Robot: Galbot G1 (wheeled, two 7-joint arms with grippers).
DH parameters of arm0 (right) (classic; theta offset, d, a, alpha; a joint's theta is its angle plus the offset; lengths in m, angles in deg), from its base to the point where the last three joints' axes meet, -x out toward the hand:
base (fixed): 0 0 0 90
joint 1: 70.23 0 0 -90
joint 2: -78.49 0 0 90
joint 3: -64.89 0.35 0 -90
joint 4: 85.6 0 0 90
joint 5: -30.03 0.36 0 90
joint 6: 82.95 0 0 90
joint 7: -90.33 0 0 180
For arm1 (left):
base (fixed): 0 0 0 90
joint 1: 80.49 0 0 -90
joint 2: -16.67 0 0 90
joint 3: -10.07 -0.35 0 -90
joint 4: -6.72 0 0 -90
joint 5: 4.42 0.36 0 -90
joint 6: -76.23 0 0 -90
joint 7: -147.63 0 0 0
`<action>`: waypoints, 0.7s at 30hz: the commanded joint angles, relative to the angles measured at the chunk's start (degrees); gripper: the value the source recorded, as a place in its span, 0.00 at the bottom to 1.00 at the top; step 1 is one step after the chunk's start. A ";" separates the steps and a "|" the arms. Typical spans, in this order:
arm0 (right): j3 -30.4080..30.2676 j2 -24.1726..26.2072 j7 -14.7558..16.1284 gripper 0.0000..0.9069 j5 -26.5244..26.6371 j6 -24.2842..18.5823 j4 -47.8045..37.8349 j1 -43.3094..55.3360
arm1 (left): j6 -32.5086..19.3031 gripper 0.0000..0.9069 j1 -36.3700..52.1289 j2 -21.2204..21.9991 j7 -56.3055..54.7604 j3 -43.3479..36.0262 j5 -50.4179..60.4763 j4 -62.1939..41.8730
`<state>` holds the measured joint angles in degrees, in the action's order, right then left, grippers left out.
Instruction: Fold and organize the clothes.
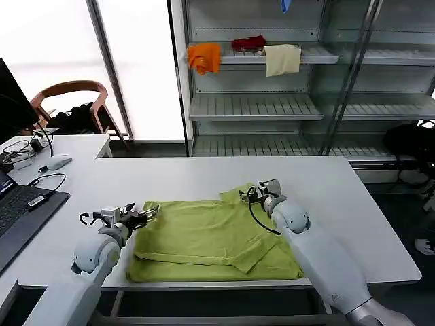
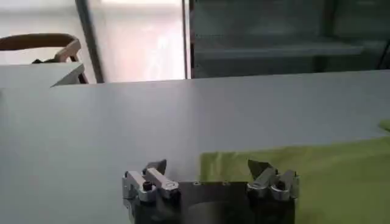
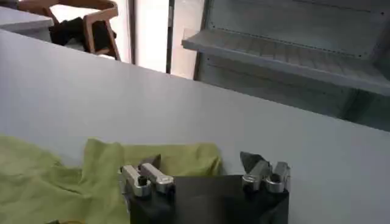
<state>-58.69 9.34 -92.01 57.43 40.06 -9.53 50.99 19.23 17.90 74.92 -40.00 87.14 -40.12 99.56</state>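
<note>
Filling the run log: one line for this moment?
T-shirt partly folded on table | left gripper open at left edge | right gripper open at far corner

- Both arms are showing smooth, pale grey-white shells with rounded joints.
- A black cable is looping along the right gripper (image 1: 253, 193) wrist.
- Another black cable is curling behind the left gripper (image 1: 151, 212).
- Silver metal fingers (image 2: 157, 173) are sitting on a black base, with small screws showing.
</note>
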 commanded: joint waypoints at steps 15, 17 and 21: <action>0.04 0.48 0.79 0.00 -0.08 0.11 1.15 -0.66 | -0.01 0.00 0.41 -0.93 2.00 -1.07 1.05 0.25; 0.35 0.53 0.46 0.00 0.52 0.09 2.24 -0.58 | -0.77 0.01 0.14 -1.22 1.93 -0.71 0.59 1.38; 0.51 1.07 -1.56 0.00 2.42 -0.92 5.54 -0.41 | -2.51 0.00 -0.48 -1.91 1.26 -0.15 -1.18 3.93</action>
<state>-58.35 10.34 -92.17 58.44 39.95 -7.29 50.57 18.91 17.84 73.77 -38.11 86.31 -39.60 99.41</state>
